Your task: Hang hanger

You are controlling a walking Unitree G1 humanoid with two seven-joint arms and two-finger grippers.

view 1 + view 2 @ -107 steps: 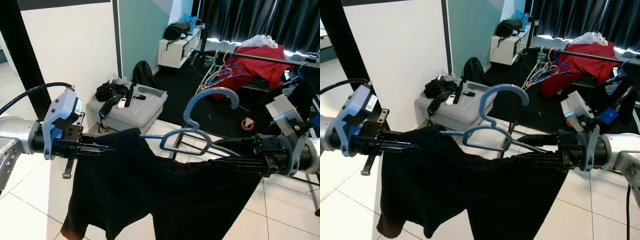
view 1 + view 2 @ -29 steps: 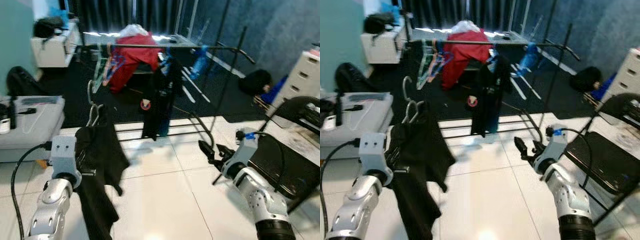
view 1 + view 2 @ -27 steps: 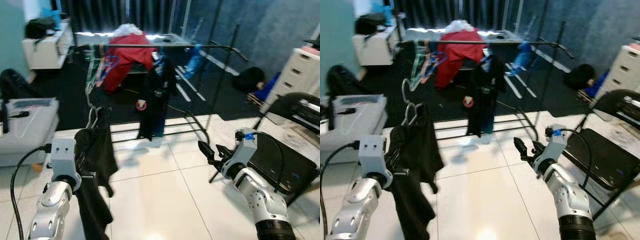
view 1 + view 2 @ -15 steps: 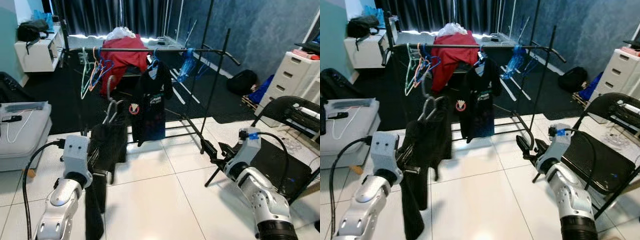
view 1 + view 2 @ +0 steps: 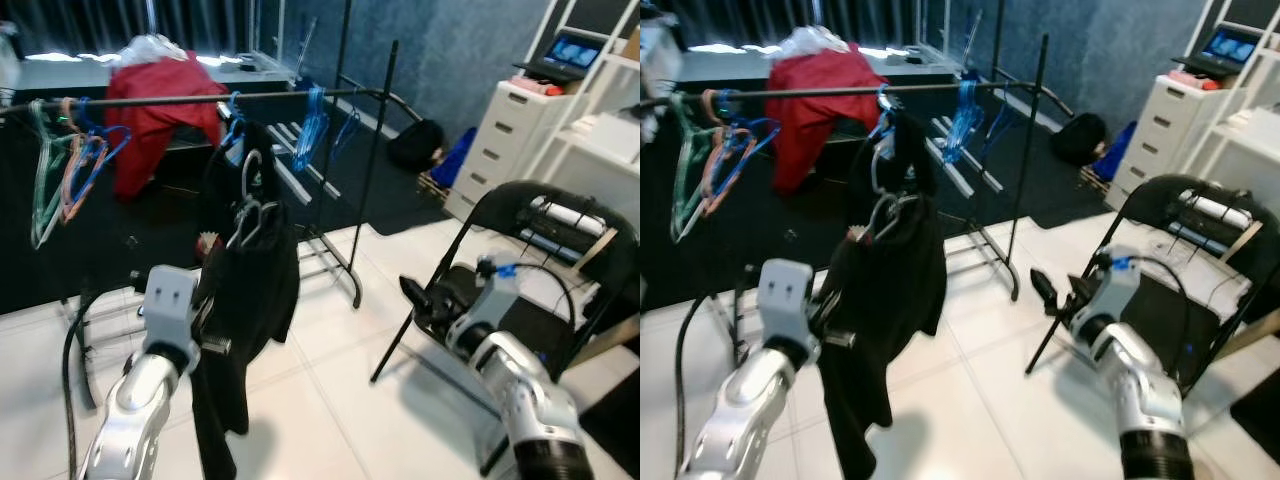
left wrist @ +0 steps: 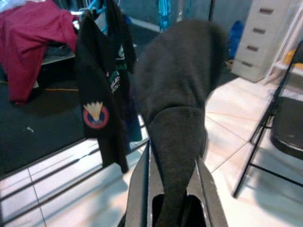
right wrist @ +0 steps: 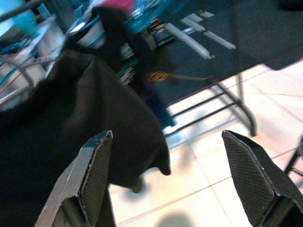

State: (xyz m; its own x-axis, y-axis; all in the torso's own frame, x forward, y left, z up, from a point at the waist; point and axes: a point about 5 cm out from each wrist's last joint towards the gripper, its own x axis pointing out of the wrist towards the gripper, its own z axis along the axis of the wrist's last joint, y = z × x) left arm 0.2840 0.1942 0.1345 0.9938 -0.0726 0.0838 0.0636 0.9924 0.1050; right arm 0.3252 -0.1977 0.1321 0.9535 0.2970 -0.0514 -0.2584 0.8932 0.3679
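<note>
A black garment (image 5: pixel 250 290) hangs from a grey hanger whose hook (image 5: pixel 245 195) stands up in front of the clothes rail (image 5: pixel 200 98). My left gripper (image 5: pixel 213 338) is shut on the garment just below the hanger, and in the left wrist view dark fabric (image 6: pixel 175 127) runs up between the two fingers (image 6: pixel 138 182). My right gripper (image 5: pixel 415 300) is open and holds nothing, low on the right near the chair. Its two fingers (image 7: pixel 94 165) stand wide apart in the right wrist view.
On the rail hang a black T-shirt with a badge (image 6: pixel 102 85), a red garment (image 5: pixel 155 95), blue hangers (image 5: pixel 315 125) and several bare hangers (image 5: pixel 65 165). The rack's post (image 5: pixel 375 190) stands centre-right. A black folding chair (image 5: pixel 540 215) and white drawers (image 5: pixel 500 135) are on the right.
The camera has swung right and closer to the rail. The right gripper, which held the garment 3.7 s ago, stays open and apart; the left still holds the hanging garment.
</note>
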